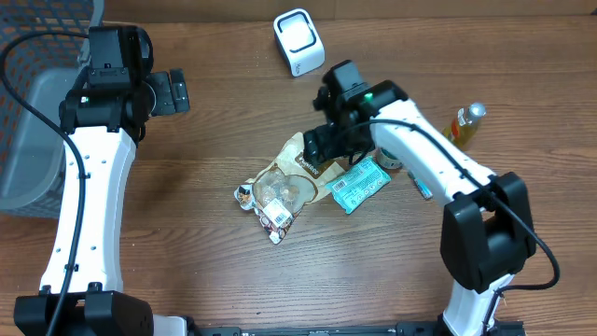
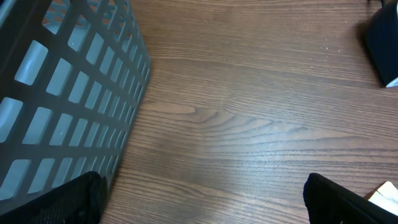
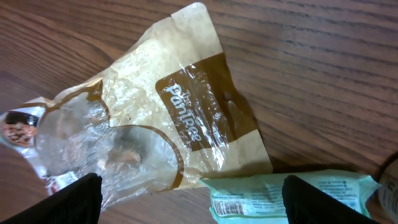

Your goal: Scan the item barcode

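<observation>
Brown snack bag (image 1: 289,173) flat on bench (image 1: 215,280), long axis far-right to near-left, one green packet (image 1: 360,185) at its right edge, one white scanner (image 1: 298,42) beyond, right end effector (image 1: 322,145) wide above bag, left end effector (image 1: 173,91) wide.

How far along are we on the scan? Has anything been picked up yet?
Done: nothing yet. The snack bag and green packet lie on the table, not at the white scanner. In hand: the right gripper is open above the snack bag, holding nothing. The left gripper is open and empty by the basket. Left: grasp an item, carry it to the scanner, show its barcode.
</observation>
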